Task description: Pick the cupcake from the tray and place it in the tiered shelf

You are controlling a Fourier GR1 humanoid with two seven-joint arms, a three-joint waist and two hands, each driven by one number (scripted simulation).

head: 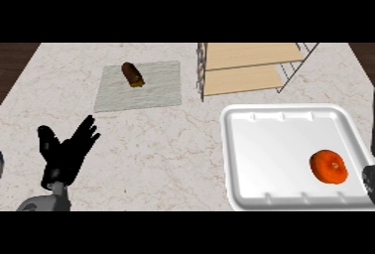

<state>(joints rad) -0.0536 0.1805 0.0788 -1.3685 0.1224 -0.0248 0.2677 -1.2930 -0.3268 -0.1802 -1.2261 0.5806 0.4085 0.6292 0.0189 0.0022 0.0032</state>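
Where the marbled counter [168,149] lies bare, we see our left hand [66,154] resting with its fingers spread. An orange, round cupcake [328,166] sits on the glossy white tray [271,149] near its right rim. Beyond stands the wire-framed tiered shelf [249,69] with wooden boards. Our right hand [368,182] barely shows at the edge; we cannot tell its fingers' state.
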